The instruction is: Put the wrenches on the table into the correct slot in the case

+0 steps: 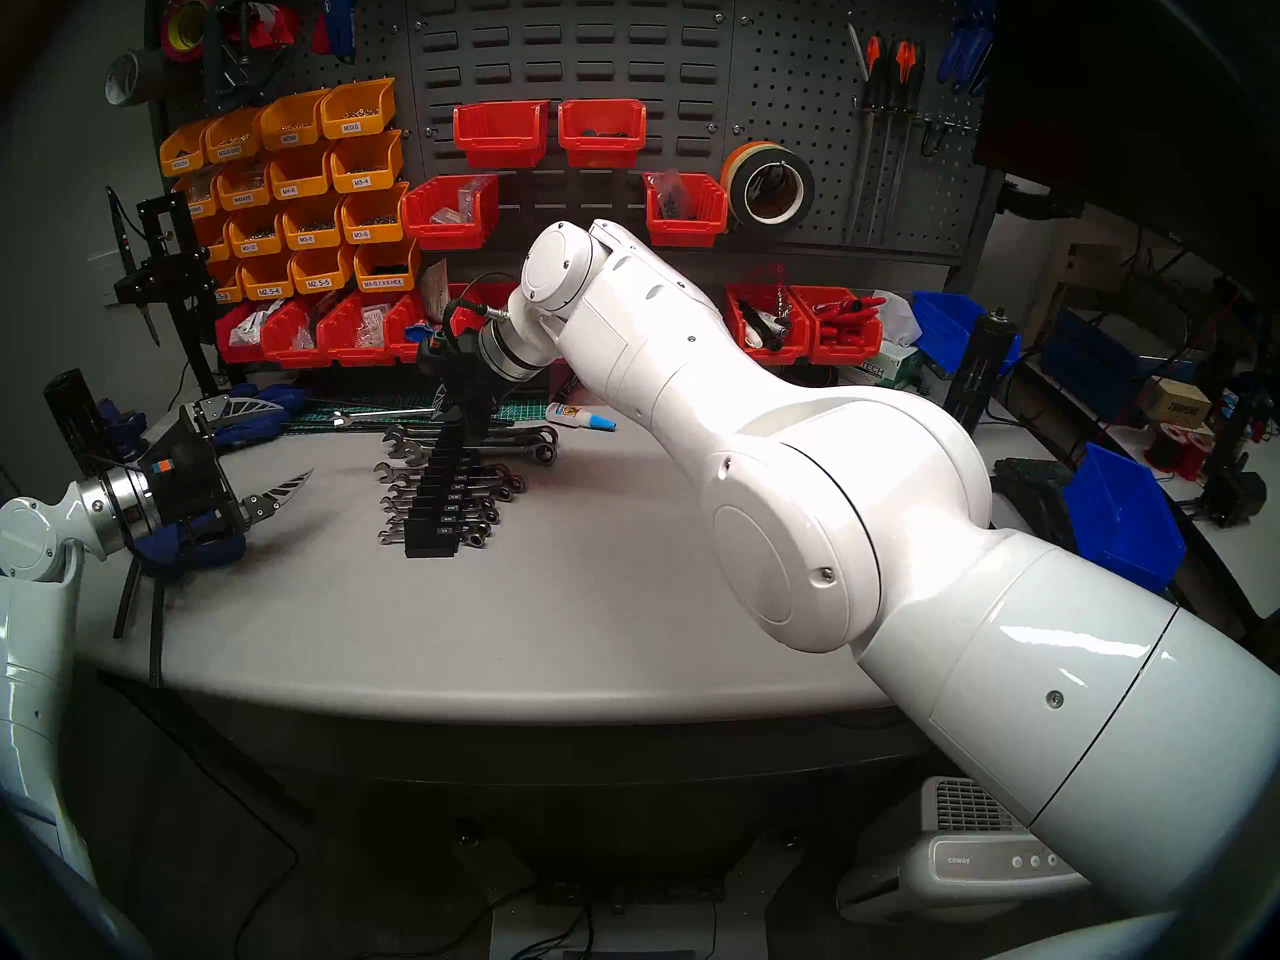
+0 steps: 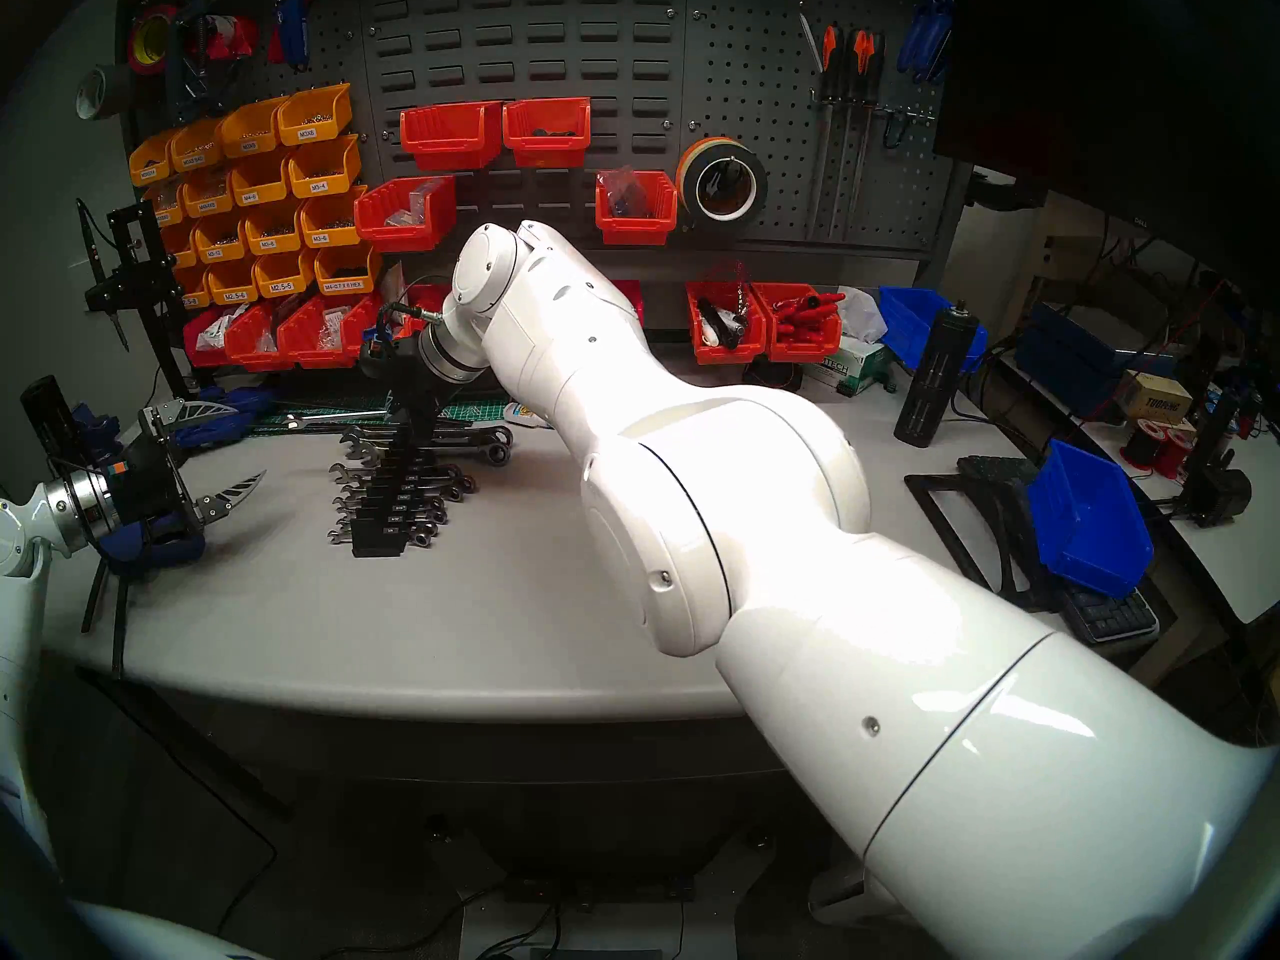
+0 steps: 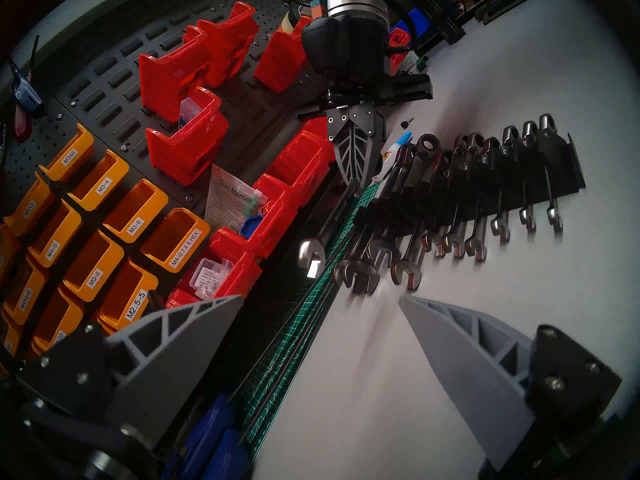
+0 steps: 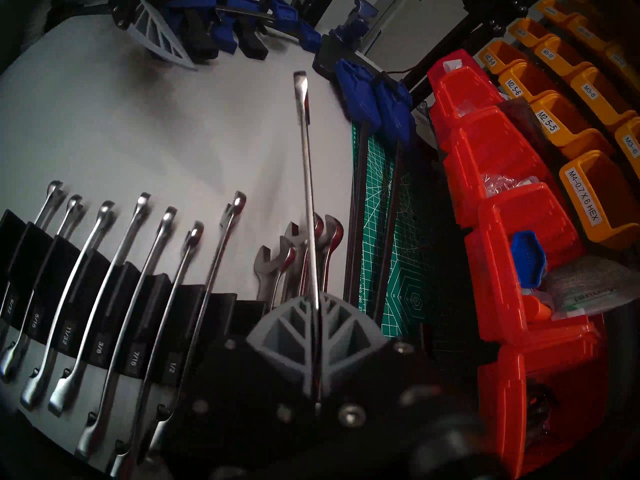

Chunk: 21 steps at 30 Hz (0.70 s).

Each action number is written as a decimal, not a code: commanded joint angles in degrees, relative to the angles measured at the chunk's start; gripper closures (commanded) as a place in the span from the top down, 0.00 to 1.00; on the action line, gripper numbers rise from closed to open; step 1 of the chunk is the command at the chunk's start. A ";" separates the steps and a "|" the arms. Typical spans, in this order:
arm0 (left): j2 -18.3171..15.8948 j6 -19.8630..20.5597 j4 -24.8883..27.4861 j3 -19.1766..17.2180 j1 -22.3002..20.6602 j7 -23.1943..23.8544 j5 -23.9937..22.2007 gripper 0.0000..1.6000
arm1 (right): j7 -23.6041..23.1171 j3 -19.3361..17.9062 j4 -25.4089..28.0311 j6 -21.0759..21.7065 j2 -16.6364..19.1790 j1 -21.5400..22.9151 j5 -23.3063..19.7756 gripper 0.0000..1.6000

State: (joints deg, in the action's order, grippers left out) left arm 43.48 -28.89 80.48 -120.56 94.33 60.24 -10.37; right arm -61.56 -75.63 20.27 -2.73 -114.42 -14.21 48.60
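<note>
My right gripper (image 4: 318,301) is shut on the shank of a long chrome wrench (image 4: 306,178). The wrench sticks out level to the left, open jaw outward, over the far end of the black case (image 1: 433,515). In the left wrist view the same wrench (image 3: 329,223) hangs from the shut fingers (image 3: 355,157) above the mat's edge. Several smaller wrenches (image 4: 114,261) sit in the case's grooves. A few larger wrenches (image 1: 512,442) sit at the far end of the case. My left gripper (image 1: 298,439) is open and empty, left of the case.
A green cutting mat (image 1: 526,408) and a glue bottle (image 1: 578,417) lie behind the larger wrenches. Red bins (image 1: 332,335) line the back of the table. Blue clamps (image 1: 256,411) lie at the far left. A blue bin (image 1: 1122,515) stands at the right edge.
</note>
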 commanded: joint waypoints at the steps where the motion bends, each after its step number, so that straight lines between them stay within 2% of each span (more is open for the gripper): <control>1: -0.71 0.03 0.74 -1.06 -1.25 -0.41 -0.74 1.00 | 2.08 -0.31 -1.44 -0.76 -0.58 4.75 -0.30 0.00; 21: -0.70 0.05 0.75 -1.07 -1.26 -0.40 -0.78 1.00 | 3.21 -0.68 -6.56 -2.25 -0.58 7.39 -0.34 0.00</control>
State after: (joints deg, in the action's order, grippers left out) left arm 43.49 -28.89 80.49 -120.57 94.31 60.24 -10.39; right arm -59.47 -75.95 13.14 -4.57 -114.67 -10.66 48.57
